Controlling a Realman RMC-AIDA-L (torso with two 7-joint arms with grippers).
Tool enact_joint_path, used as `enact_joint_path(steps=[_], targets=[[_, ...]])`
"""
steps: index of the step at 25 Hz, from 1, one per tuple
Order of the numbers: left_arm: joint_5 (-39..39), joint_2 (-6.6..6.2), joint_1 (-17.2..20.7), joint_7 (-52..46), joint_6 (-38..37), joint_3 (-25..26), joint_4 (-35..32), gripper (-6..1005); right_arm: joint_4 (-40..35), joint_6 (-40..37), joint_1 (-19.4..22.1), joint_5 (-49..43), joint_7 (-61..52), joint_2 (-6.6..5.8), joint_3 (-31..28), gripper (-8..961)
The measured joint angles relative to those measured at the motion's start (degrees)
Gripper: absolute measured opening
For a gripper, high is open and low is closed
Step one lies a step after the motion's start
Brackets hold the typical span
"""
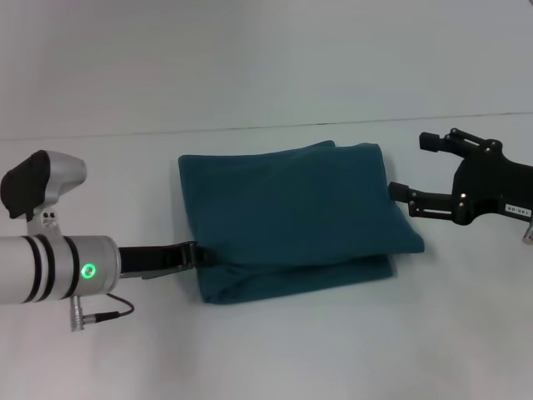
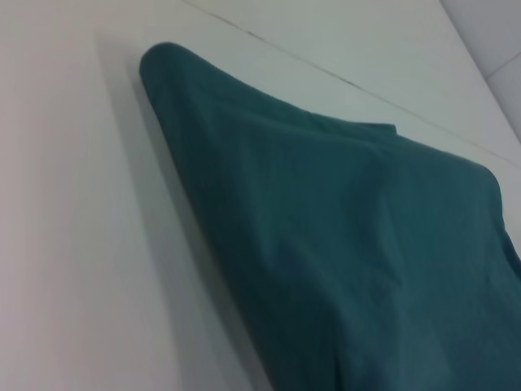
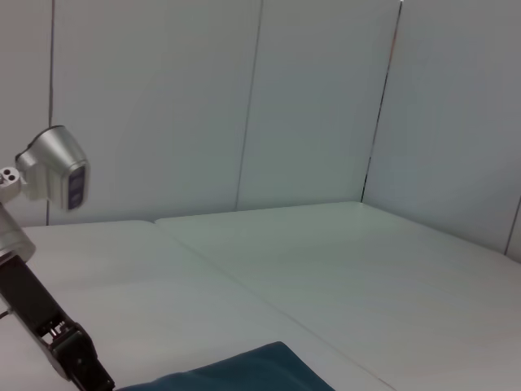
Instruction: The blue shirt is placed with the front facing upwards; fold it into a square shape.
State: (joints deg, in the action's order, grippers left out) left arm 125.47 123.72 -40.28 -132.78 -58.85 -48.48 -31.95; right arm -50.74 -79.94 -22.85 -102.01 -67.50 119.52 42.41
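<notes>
The blue shirt point(image 1: 296, 218) lies folded into a rough rectangle at the middle of the white table point(image 1: 275, 350), plain cloth facing up and no print showing. My left gripper point(image 1: 193, 252) reaches in low from the left and touches the shirt's left edge near its front corner. In the left wrist view the shirt point(image 2: 350, 244) fills most of the picture from close up. My right gripper point(image 1: 413, 167) hovers open just beyond the shirt's right edge, with nothing between its fingers. A corner of the shirt point(image 3: 236, 376) shows in the right wrist view.
The white table stretches bare around the shirt, with a seam line point(image 1: 250, 127) running across behind it. The left arm's silver wrist housing point(image 3: 50, 169) and dark link point(image 3: 57, 342) show in the right wrist view. White wall panels point(image 3: 309, 98) stand behind the table.
</notes>
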Motion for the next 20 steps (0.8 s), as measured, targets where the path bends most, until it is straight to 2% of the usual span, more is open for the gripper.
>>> enact_joint_path(steps=[11,20], targets=[[-5.00,0.21,8.26,2.59,-1.89,0.27,-7.84,99,2.26,1.47,-0.64,0.64,0.57,0.14,-1.53,941],[-7.53,0.25,12.01,6.45,-4.11,2.22,-10.26,99,3.26,3.57,-1.26,0.86,0.60,0.19,-1.54,942]])
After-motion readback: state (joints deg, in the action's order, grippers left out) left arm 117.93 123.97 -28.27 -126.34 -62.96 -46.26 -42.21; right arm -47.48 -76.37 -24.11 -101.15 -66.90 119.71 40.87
